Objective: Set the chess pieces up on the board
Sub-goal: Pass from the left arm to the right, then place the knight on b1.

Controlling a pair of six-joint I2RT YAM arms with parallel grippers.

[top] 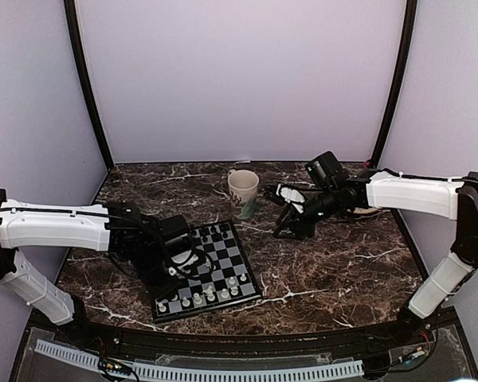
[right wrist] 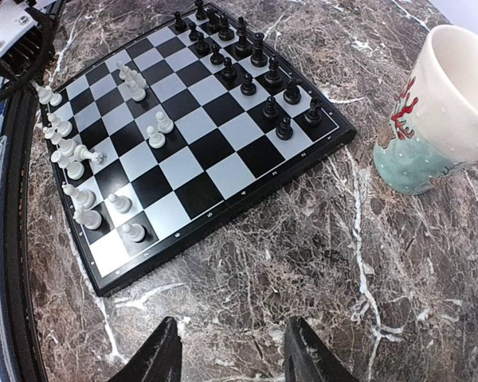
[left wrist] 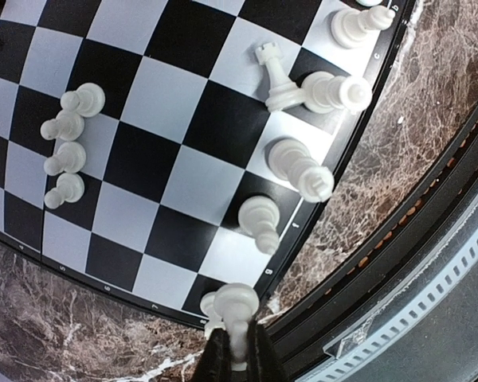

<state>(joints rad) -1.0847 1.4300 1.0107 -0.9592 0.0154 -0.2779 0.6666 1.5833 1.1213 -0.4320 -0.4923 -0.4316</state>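
The board lies on the marble between the arms. My left gripper hangs over its near left corner, shut on a white chess piece held by its stem above the corner square. A second white piece stands just under it. More white pieces line the near edge, and a rook leans against its neighbour. White pawns stand one row in. Black pieces fill the far rows. My right gripper is open over bare marble, right of the board.
A cream and teal mug stands behind the board; in the right wrist view the mug sits to the right. The table's black front rail runs close to the board's near corner.
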